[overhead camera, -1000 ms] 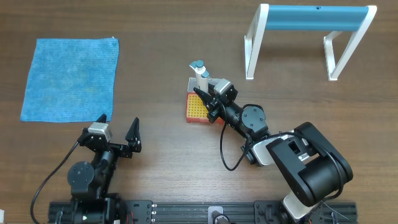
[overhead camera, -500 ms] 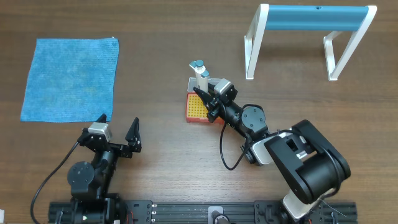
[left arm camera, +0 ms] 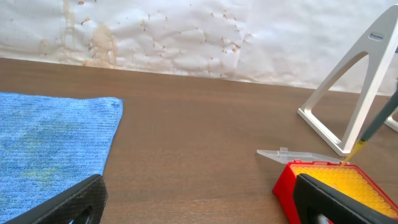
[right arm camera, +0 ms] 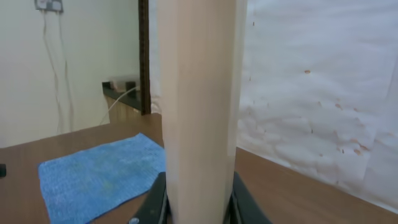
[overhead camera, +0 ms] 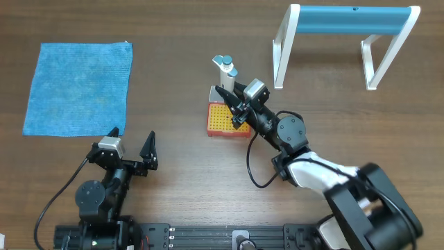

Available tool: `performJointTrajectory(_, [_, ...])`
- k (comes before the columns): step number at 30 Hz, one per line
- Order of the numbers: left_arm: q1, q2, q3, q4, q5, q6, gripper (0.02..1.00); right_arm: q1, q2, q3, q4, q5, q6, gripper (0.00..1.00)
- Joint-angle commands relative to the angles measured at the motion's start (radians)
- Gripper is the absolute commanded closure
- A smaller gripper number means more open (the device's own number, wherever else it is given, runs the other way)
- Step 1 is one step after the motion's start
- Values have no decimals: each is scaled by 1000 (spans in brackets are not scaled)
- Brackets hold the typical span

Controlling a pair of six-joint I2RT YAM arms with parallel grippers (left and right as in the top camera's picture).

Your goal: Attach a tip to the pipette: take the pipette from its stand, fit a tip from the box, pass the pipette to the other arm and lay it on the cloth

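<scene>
My right gripper (overhead camera: 232,103) is shut on the pipette (overhead camera: 226,71), a white body with a blue cap, held upright over the red tip box (overhead camera: 225,120) of yellow tips. In the right wrist view the pipette (right arm camera: 199,112) is a pale column between my fingers (right arm camera: 158,200). The left wrist view shows its grey shaft (left arm camera: 380,119) ending in a yellow tip (left arm camera: 356,150) just above the tip box (left arm camera: 329,186). The blue cloth (overhead camera: 78,87) lies at the far left. My left gripper (overhead camera: 132,151) rests open near the front edge, beside the cloth's corner, holding nothing.
The white stand with a blue top bar (overhead camera: 347,38) is at the back right, and one of its legs (left arm camera: 354,93) shows behind the box. The box's clear lid (left arm camera: 292,155) lies open flat on the table. Bare wooden tabletop (overhead camera: 173,62) separates cloth and box.
My right gripper has risen with the pipette, which now shows farther up the top view above the tip box. The left arm has not moved.
</scene>
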Motion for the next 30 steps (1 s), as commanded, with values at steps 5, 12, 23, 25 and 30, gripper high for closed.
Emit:
performJointTrajectory(5, [-4, -6, -6, 3, -11, -2, 53, 2, -369, 171, -697, -113, 8, 925])
performJointTrajectory(12, [-4, -6, -6, 3, -11, -2, 53, 0, -486, 194, -705, -113, 88, 925])
performJointTrajectory(23, [-4, -6, -6, 3, -11, -2, 53, 2, -497, 194, -644, -113, 247, 925])
performJointTrajectory(25, [-4, -6, -6, 3, -11, -2, 51, -1, -497, 194, -643, -114, 247, 925])
performJointTrajectory(30, [-4, -6, -6, 3, -5, -103, 53, 0, -489, 194, -650, -121, 247, 928])
